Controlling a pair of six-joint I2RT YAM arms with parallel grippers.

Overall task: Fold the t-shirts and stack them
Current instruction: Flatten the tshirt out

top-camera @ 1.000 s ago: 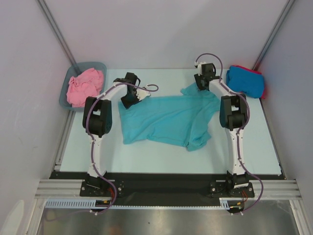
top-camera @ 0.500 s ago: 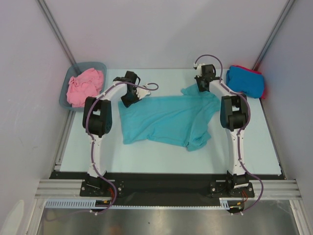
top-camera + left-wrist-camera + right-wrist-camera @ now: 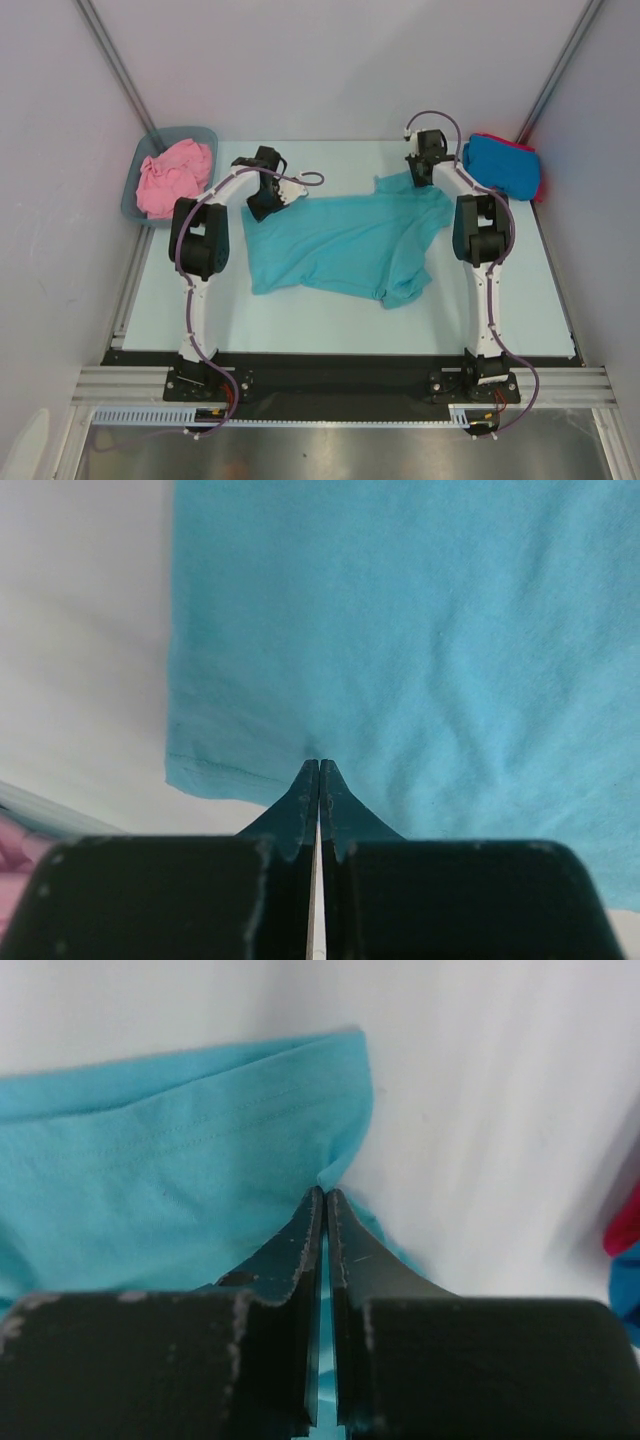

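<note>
Gripping the teal t-shirt (image 3: 340, 240) right of the tub (image 3: 187, 130), you have the left gripper (image 3: 319, 765) shut just above its tub-side corner and the right gripper (image 3: 325, 1192) clamped at its long axis's other end.

Grey-blue tub (image 3: 200, 131) at far-left corner of pale table (image 3: 330, 322)

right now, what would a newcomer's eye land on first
A teal t-shirt lies spread across the table, with the left tool and right tool each pinched shut at its far side. A pink t-shirt sits crumpled in the grey-blue tub at the far left corner, and a folded bright blue t-shirt lies on a red t-shirt at far right.
</note>
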